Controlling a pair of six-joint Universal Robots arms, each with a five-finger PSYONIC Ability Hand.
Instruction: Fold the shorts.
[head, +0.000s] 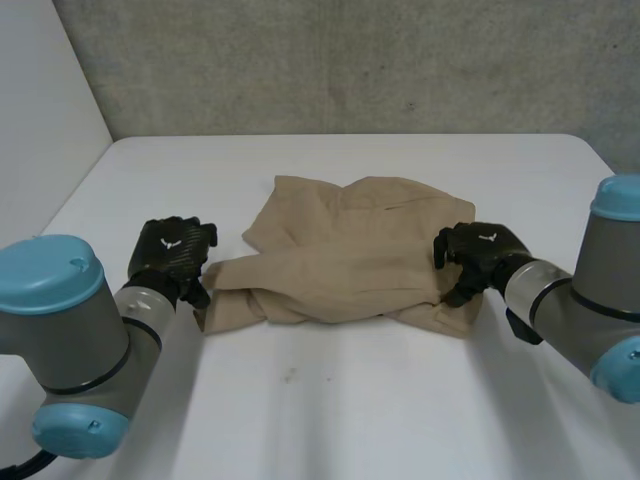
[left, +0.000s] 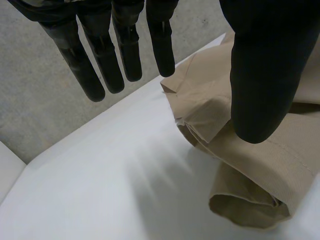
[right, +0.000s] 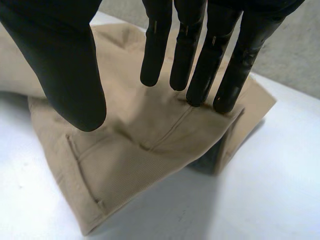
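Note:
The tan shorts (head: 340, 250) lie loosely folded in the middle of the white table (head: 350, 410). My left hand (head: 172, 255) rests at their left end, where a rolled fold (left: 250, 200) lies just beside the thumb (left: 265, 75). Its fingers (left: 100, 60) hang straight over bare table, holding nothing. My right hand (head: 485, 255) is over the right end of the shorts (right: 130, 150). Its fingers (right: 200, 60) are straight, with the tips at a seamed edge of the cloth. The thumb (right: 60, 55) stands apart above the fabric, and no cloth is pinched.
A grey wall (head: 350, 60) runs behind the table's far edge. A lighter wall (head: 40, 110) closes the left side. Bare table top lies in front of the shorts and behind them.

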